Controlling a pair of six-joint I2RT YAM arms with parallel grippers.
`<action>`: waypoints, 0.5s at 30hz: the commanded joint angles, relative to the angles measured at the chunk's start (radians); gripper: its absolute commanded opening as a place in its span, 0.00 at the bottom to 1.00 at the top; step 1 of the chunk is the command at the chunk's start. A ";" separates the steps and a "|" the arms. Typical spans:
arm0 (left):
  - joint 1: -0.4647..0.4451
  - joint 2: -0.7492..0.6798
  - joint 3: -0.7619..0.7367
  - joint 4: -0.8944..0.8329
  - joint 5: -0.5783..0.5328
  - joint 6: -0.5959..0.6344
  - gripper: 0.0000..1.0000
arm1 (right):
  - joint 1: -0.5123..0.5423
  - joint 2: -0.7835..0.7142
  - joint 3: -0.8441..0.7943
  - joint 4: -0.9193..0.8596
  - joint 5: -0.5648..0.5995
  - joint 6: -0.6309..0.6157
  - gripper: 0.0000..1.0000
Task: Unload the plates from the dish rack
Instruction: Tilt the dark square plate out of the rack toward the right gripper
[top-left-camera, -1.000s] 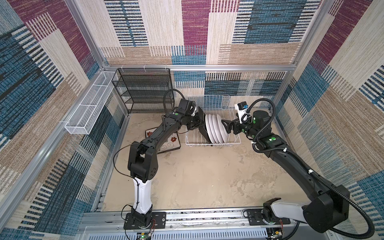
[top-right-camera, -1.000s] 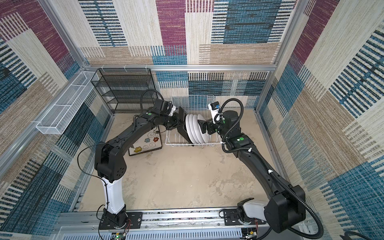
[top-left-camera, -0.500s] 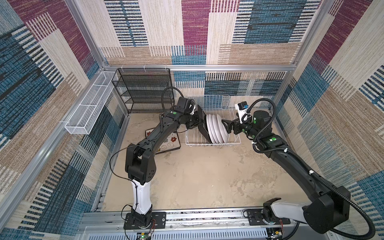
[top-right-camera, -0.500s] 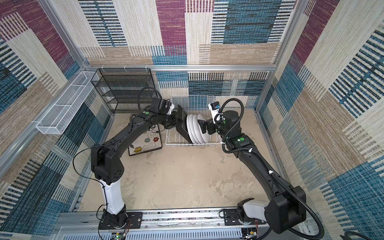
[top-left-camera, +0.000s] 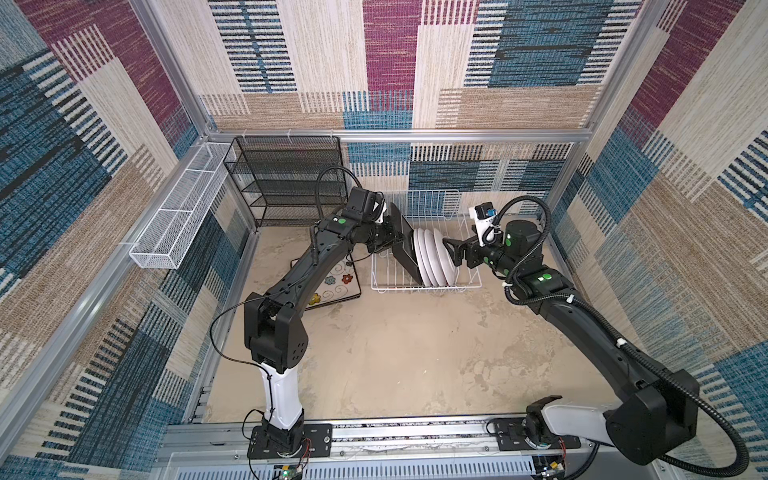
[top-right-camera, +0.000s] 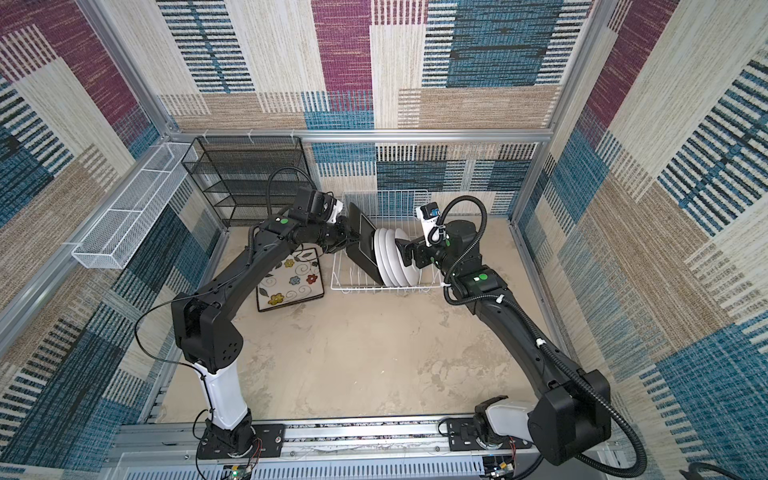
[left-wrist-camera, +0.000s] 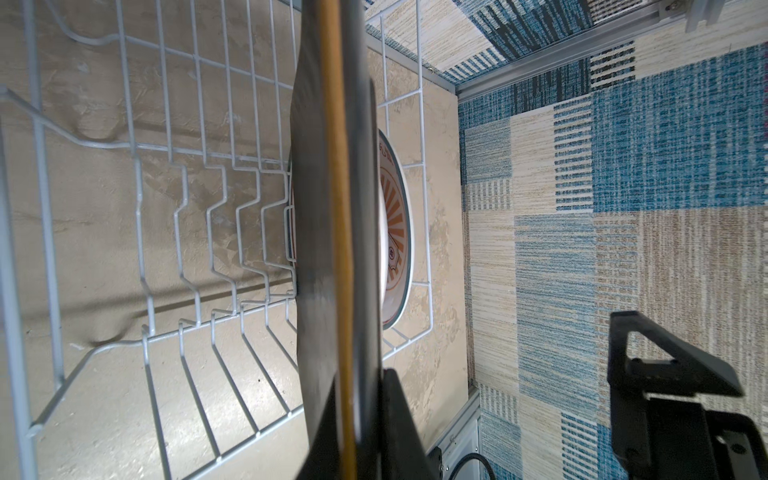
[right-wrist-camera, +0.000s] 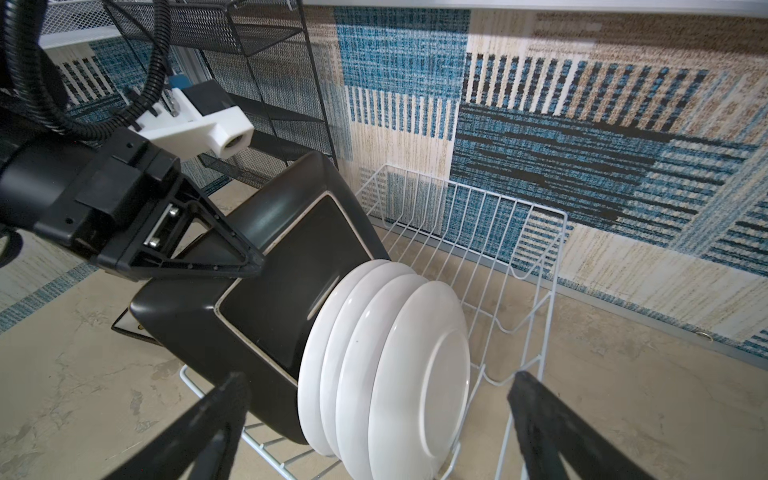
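Back of the desk (top-left-camera: 415, 353): the dish rack (top-left-camera: 430, 203) stands near the rear wall, right of the black mesh shelf (top-left-camera: 286, 183).
Inside the rack: four round plates (top-left-camera: 434, 257) stand on edge, packed close.
Left of them: a black-backed square plate (top-left-camera: 405, 245), tilted, lower corner down among the rack's wires.
Left arm: the left pincer (top-left-camera: 388, 241) is clenched on the square plate's edge.
Right arm: the right pincer (top-left-camera: 453, 252) is released, jaws wide, just beside the outermost round plate, gripping nothing.
Left wrist view alone: the square plate (left-wrist-camera: 332, 249) edge-on, and behind it one orange sunburst face (left-wrist-camera: 395, 224).
Right wrist view alone: plain white backs of all four round plates (right-wrist-camera: 399, 365).
Both top views alone: a flowered plate (top-right-camera: 291, 278) lying face up on the desk, left of the rack.
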 joint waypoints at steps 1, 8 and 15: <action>0.008 -0.028 0.021 0.049 -0.006 0.051 0.00 | -0.001 0.005 0.012 0.025 -0.011 0.007 1.00; 0.016 -0.051 0.025 0.034 -0.027 0.074 0.00 | -0.007 0.027 0.034 0.022 -0.039 0.031 1.00; 0.021 -0.060 0.031 0.037 -0.023 0.083 0.00 | -0.011 0.042 0.044 0.029 -0.079 0.050 1.00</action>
